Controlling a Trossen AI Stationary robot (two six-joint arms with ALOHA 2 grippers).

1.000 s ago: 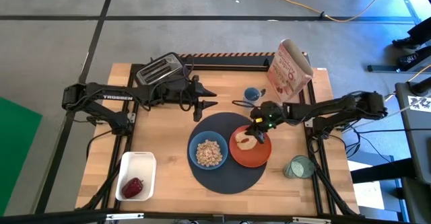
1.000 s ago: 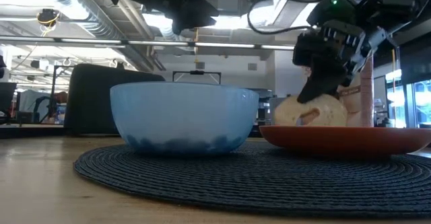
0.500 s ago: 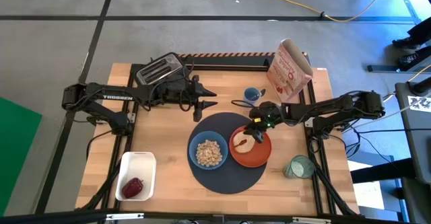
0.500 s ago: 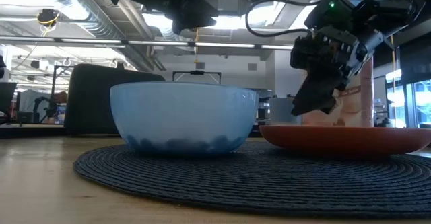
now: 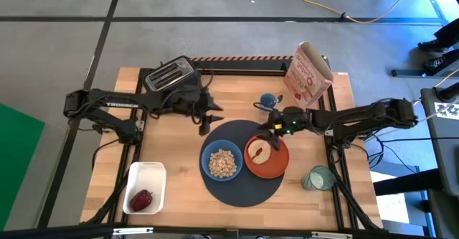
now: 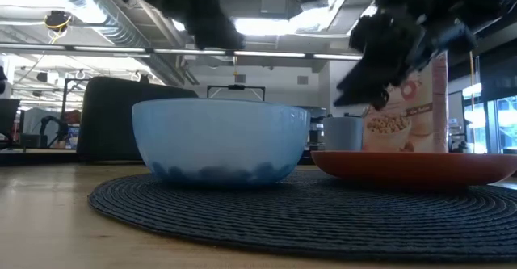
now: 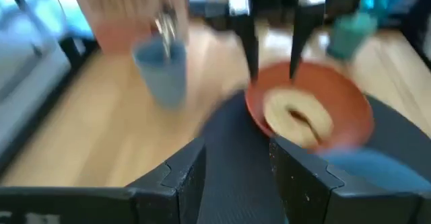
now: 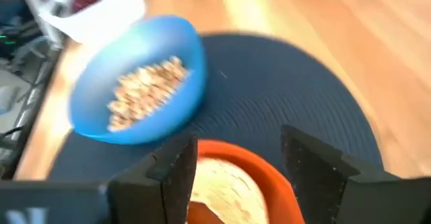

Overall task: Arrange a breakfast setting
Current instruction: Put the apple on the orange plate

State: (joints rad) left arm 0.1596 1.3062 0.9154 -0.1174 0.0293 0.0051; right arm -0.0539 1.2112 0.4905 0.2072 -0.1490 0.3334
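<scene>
A round dark-navy placemat lies mid-table. On it stand a light-blue bowl of cereal and an orange-red plate. The toast slice lies flat on the plate. My right gripper hangs open just above the plate's far edge, with nothing between its fingers. My left gripper is open and empty, above the table just beyond the placemat's far left edge. The spoon stands in a small blue cup. The green-tinted glass stands right of the placemat. The red fruit lies in a white tub.
A toaster stands at the far left of the table and a cereal box at the far right. The white tub sits at the near left corner. Bare wood shows between the toaster and the placemat.
My right gripper has opened and let go of the toast, then risen off the plate. The toast, which stood propped up on the plate in its fingers, now lies flat below the rim. My left gripper has tipped its fingers downward a little.
</scene>
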